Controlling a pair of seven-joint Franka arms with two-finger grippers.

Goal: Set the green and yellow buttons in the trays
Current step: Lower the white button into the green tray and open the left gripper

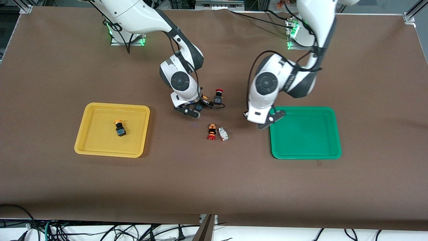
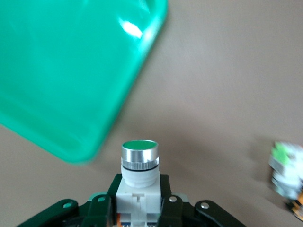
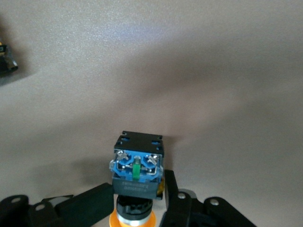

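My left gripper (image 1: 271, 119) is shut on a whitish green-capped button (image 2: 139, 163) and holds it over the table at the edge of the green tray (image 1: 306, 147), which holds nothing and also shows in the left wrist view (image 2: 61, 71). My right gripper (image 1: 191, 111) is part open around a yellow-capped button with a dark body (image 3: 137, 172) above the table's middle. A second yellow button (image 1: 119, 128) lies in the yellow tray (image 1: 97, 147). A second whitish green button (image 1: 223, 134) lies on the table between the trays; it also shows in the left wrist view (image 2: 286, 168).
A red-capped switch with an orange-black body (image 1: 211, 131) lies touching the loose whitish button. A red-capped dark switch (image 1: 218, 95) stands on the table beside my right gripper, farther from the front camera.
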